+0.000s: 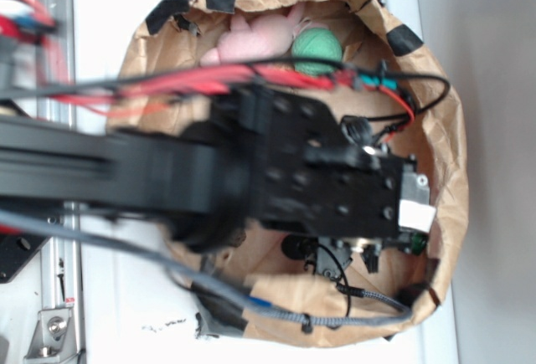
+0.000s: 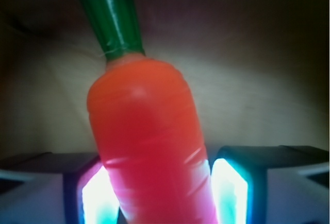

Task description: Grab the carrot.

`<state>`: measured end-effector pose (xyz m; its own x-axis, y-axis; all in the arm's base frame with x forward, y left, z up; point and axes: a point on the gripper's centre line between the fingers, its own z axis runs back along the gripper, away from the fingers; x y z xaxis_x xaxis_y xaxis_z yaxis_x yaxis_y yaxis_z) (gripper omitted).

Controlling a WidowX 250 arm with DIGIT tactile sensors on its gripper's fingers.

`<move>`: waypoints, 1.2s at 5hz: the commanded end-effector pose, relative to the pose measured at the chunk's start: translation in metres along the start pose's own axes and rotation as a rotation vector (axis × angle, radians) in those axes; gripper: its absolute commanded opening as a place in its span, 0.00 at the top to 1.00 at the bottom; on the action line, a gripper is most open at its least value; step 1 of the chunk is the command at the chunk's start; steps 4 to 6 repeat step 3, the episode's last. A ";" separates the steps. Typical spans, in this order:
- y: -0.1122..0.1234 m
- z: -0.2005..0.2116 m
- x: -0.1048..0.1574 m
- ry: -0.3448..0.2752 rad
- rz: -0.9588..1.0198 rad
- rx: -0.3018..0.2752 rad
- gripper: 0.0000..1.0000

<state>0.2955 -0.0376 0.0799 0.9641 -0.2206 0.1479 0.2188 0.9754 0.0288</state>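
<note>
Carrot (image 2: 149, 147) sits between the two lit fingers (image 2: 95, 195) of the claw (image 2: 160, 198), which pinches its lower body; the grasp appears made, with only lifting left. Its long axis runs away from the claw, green stem (image 2: 111, 15) foremost, tilted slightly left. Claw works inside the paper bag (image 1: 452, 155), near the green ball (image 1: 317, 49) and pink plush (image 1: 260, 36).

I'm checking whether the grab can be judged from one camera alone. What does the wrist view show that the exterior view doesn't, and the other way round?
Only the wrist view shows the carrot: orange body with green stem, standing between the two lit fingers, which sit close against its sides. Only the exterior view shows the paper bag, the pink plush toy and green ball at its far rim, and the black arm reaching in with its cables. Both share the gripper and the brown bag interior; the exterior view hides the carrot under the arm.
</note>
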 end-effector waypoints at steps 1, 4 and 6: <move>0.051 0.094 -0.006 0.039 0.451 0.042 1.00; 0.045 0.115 -0.022 0.020 0.592 0.143 1.00; 0.045 0.115 -0.022 0.020 0.592 0.143 1.00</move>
